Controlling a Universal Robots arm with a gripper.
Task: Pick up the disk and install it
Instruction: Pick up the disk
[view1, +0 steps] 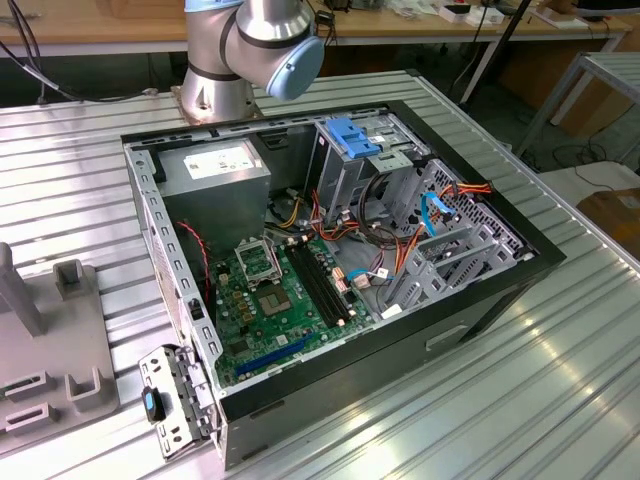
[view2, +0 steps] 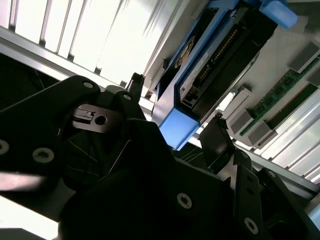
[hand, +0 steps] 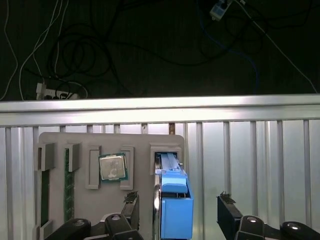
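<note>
Gripper (hand: 178, 198) open, straddling the disk (hand: 174, 212), not gripping.
Disk stands on edge in a slot of the grey tray (hand: 141, 146), between the fingers (hand: 227, 210), clear of both.

— The bench (view1: 560, 390): ribbed bare metal with a bright sheen. The arm (view1: 215, 50): smooth silver metal with a pale blue plastic cap (view1: 297, 62).

— And the disk (hand: 175, 212)?

— Its rail is smooth, bright blue plastic with a slight gloss. The holder (hand: 140, 145) is matt grey, possibly plastic. The pincer (hand: 177, 201) is matt black, with small shiny screws.
</note>
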